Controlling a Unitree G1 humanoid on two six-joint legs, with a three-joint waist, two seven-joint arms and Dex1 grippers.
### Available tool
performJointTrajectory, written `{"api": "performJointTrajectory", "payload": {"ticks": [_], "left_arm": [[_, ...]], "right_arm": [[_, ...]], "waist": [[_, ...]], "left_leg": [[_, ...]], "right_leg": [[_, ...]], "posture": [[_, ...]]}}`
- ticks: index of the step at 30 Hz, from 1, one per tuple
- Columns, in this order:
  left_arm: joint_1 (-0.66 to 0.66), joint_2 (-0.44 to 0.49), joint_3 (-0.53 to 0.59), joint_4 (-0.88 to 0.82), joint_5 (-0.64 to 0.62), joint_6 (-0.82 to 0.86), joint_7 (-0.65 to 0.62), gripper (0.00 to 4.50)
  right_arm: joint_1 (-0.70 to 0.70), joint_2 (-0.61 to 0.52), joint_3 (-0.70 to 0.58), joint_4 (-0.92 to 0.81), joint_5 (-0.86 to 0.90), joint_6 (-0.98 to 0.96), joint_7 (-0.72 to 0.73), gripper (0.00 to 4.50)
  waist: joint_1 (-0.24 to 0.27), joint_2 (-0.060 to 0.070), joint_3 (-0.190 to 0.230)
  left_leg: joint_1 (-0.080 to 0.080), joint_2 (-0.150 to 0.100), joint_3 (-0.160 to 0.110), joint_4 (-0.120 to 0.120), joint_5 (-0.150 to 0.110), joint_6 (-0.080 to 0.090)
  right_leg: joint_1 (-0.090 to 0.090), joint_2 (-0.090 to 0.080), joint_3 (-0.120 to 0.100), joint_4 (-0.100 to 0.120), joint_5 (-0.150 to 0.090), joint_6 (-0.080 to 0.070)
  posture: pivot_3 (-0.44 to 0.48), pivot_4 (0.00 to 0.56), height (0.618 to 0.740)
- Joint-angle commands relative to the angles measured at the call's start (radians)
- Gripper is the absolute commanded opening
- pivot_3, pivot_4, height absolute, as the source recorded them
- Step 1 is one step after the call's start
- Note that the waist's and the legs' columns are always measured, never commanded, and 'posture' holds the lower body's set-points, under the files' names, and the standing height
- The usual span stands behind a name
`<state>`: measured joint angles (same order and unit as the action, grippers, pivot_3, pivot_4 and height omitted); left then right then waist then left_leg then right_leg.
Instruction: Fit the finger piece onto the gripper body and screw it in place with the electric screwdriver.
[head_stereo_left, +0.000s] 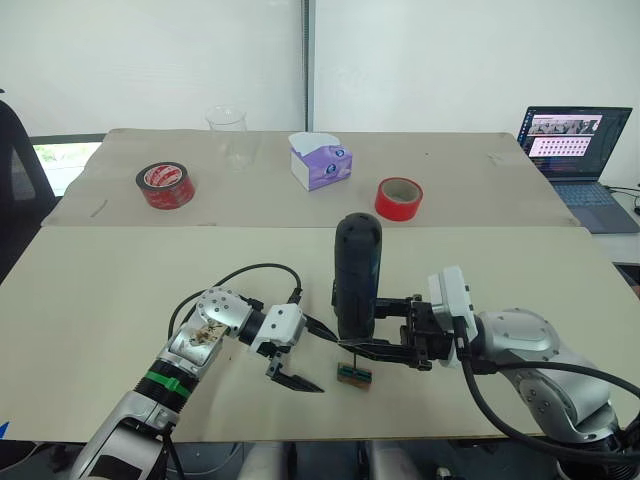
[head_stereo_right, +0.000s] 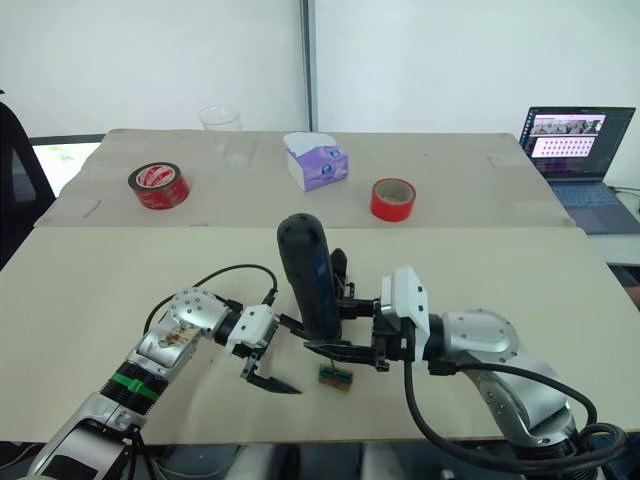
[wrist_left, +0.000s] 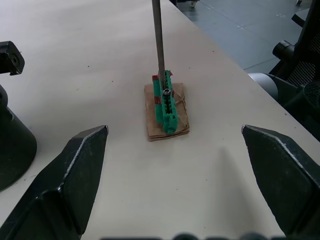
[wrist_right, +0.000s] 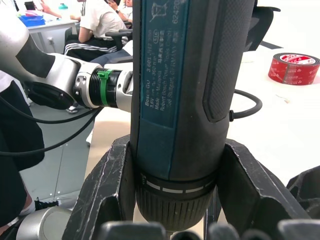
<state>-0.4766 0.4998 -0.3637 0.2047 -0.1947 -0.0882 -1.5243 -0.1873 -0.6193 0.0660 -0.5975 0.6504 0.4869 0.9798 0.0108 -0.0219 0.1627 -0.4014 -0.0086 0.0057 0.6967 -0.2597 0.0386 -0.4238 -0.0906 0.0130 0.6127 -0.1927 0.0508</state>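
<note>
Electric screwdriver (head_stereo_left: 357, 275) upright, clamped in right end effector (head_stereo_left: 385, 330), bit down on small green gripper part on brown cardboard pad on worktop (head_stereo_left: 120, 300). Left end effector (head_stereo_left: 298, 360) spread wide, empty, just beside gripper part, left of screwdriver.
</note>
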Motion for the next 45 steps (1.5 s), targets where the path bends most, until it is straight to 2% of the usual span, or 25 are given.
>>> {"api": "performJointTrajectory", "payload": {"ticks": [1,36,45], "left_arm": [[-0.004,-0.003,0.004,-0.004,-0.01,-0.02,-0.004,4.5],[-0.005,-0.002,0.008,-0.003,-0.011,-0.023,0.0,4.5],[0.025,0.053,0.052,-0.084,-0.054,0.056,0.013,4.5]], "right_arm": [[-0.007,0.003,-0.015,-0.034,0.024,-0.026,0.003,1.89],[0.035,0.007,0.0,-0.026,-0.028,-0.089,0.027,1.89],[-0.01,0.0,-0.039,-0.119,0.071,-0.028,-0.026,1.89]], "waist": [[0.0,0.0,0.0],[0.001,0.0,0.0],[-0.001,0.0,0.0]], "left_leg": [[0.0,0.0,0.0,0.0,0.0,0.0],[0.0,0.0,0.0,0.0,0.0,0.0],[0.001,0.0,0.0,0.0,0.0,0.0]], "right_leg": [[0.0,0.0,0.0,0.0,0.0,0.0],[0.0,0.0,0.0,0.0,0.0,0.0],[0.0,0.0,0.0,0.0,0.0,0.0]], "posture": [[0.0,0.15,0.74],[0.0,0.15,0.74],[0.0,0.15,0.74]]}}
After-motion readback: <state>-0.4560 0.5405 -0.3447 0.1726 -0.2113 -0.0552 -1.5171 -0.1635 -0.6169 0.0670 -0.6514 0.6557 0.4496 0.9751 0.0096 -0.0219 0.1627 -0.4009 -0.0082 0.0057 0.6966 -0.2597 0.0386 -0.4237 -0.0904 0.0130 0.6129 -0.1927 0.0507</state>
